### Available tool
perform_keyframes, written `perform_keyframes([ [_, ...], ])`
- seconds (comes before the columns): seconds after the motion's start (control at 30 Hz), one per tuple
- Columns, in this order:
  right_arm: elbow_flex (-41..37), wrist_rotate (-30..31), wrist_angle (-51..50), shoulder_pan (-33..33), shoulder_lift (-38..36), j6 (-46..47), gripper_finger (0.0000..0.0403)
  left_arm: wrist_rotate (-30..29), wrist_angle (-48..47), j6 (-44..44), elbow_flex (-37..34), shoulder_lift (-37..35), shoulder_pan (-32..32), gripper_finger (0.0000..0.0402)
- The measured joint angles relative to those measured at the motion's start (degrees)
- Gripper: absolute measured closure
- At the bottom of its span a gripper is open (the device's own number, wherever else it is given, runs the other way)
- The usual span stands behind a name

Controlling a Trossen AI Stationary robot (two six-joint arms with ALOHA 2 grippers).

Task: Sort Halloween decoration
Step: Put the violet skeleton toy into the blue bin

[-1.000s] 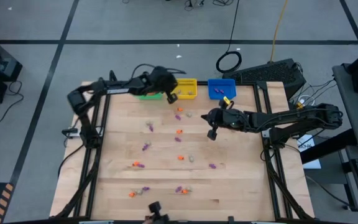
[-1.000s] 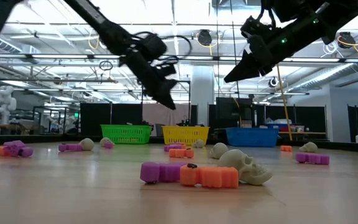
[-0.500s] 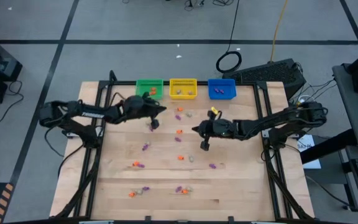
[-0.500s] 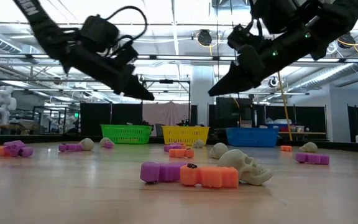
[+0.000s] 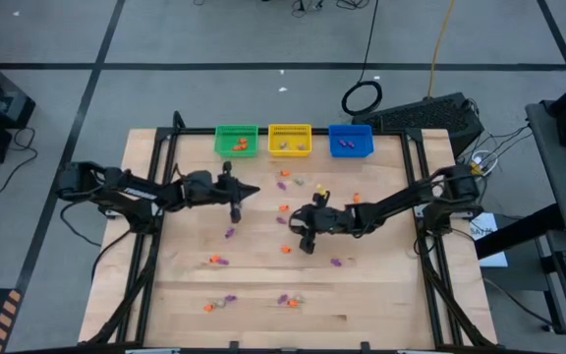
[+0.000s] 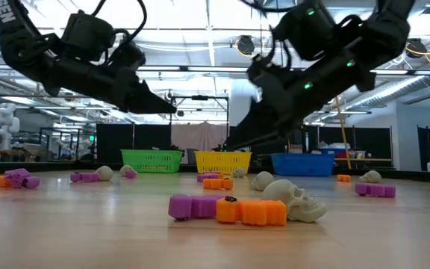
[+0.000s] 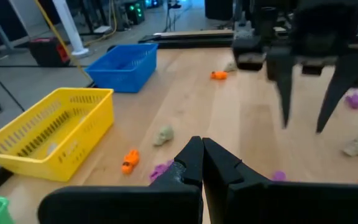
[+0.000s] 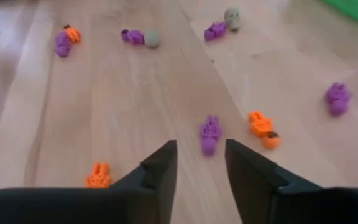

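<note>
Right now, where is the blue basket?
In the high view the blue basket stands at the table's far edge, rightmost of three, beside the yellow basket.

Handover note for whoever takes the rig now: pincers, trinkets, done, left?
Left pincer: shut, empty, above the table's left-middle.
Right pincer: open, empty, above mid-table over a purple trinket.
Done: a few pieces lie in the green basket, yellow basket and blue basket at the far edge.
Left: orange, purple and pale skull trinkets scattered across the table.
</note>
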Motion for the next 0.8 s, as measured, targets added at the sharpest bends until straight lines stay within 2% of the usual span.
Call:
perform_keyframes([
  [0.17, 3.8, 3.0, 0.0, 0.0, 5.9, 0.7, 0.0228, -0.1, 1.7, -0.1, -1.7, 0.0, -1.6, 0.0400],
  [0.33, 7.1, 2.9, 0.0, -0.4, 9.7, 0.7, 0.0214, -0.1, 2.3, -0.1, -2.2, 0.0, -3.0, 0.0400],
  [0.53, 10.0, 2.8, -1.1, -1.2, 12.7, 1.8, 0.0222, -0.3, 3.0, 0.0, -2.2, 0.0, -4.6, 0.0400],
  [0.8, 10.3, 2.7, -3.1, -2.8, 14.0, 6.1, 0.0258, -2.1, 3.8, 0.3, -2.1, 0.0, -6.3, 0.0400],
])
